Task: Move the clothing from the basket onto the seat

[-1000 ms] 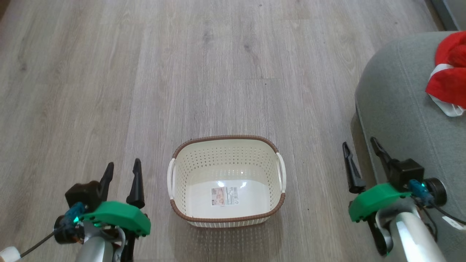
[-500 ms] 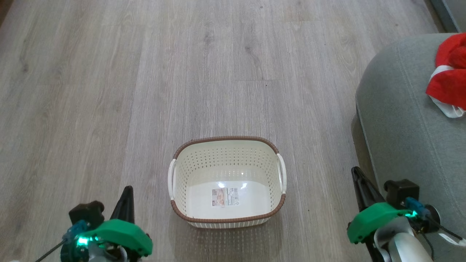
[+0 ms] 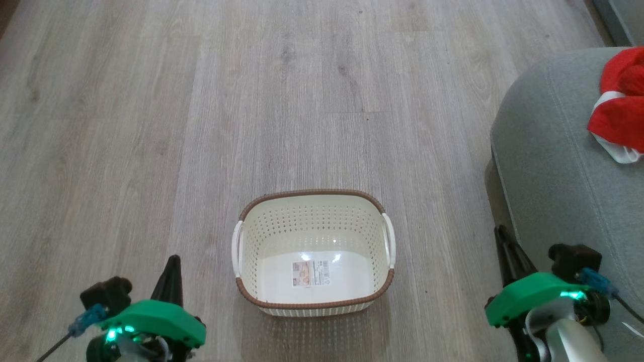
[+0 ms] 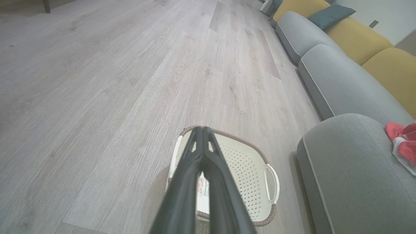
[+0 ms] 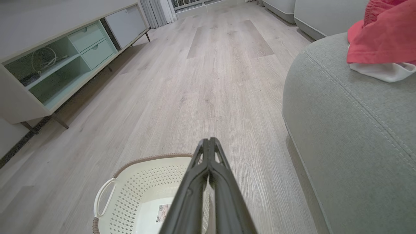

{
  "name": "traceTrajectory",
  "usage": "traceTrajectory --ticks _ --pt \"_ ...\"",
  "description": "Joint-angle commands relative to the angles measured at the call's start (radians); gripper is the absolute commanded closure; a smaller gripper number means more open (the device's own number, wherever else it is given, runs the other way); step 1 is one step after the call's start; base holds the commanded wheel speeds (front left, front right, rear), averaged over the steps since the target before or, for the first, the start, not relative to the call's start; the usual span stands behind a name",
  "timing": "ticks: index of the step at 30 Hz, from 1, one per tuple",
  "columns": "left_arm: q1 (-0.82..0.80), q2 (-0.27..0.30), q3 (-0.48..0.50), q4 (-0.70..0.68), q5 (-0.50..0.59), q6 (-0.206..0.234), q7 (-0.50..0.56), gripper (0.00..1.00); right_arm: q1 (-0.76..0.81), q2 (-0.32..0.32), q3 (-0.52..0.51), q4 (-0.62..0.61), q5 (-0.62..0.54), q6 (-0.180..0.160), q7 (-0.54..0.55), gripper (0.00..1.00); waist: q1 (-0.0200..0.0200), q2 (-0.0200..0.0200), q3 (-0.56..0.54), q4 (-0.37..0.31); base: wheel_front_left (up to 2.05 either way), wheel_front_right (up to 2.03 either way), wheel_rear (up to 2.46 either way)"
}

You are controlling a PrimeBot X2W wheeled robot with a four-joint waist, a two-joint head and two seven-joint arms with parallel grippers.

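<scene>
The cream basket (image 3: 313, 301) with a brown rim stands on the wood floor at lower centre, holding nothing but a label on its bottom. Red and white clothing (image 3: 620, 113) lies on the grey-green seat (image 3: 553, 151) at the right edge. My left gripper (image 3: 172, 264) is shut and empty, left of the basket. Between the basket and the seat, my right gripper (image 3: 500, 235) is shut and empty too. The left wrist view shows shut fingertips (image 4: 202, 130) over the basket (image 4: 247, 175). The right wrist view shows shut fingertips (image 5: 209, 141), the basket (image 5: 136, 195) and the clothing (image 5: 380, 42).
Grey sofa cushions (image 4: 338, 81) with yellow backs (image 4: 357, 32) run along the floor beyond the seat. A low white cabinet (image 5: 48, 68) with open shelves and drawers lines the far side. Bare wood floor (image 3: 251, 100) spreads ahead of the basket.
Both grippers went from open to shut and drew back toward the bottom of the head view. Basket and clothing have stayed in place.
</scene>
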Motion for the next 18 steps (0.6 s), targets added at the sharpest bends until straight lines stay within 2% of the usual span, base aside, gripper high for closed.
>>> traceTrajectory --ticks 1,18 --pt "-0.042 0.003 0.016 -0.037 -0.02 -0.008 0.006 1.0 -0.033 0.002 -0.005 -0.038 0.026 0.0 0.006 1.0 0.0 -0.0001 0.0 0.0 0.0 0.0 0.0" --pt "-0.043 0.004 0.039 -0.062 -0.209 -0.023 0.057 1.0 -0.026 0.004 -0.022 -0.07 0.251 0.0 0.058 1.0 0.0 -0.0001 -0.006 -0.001 0.0 0.0 0.0"
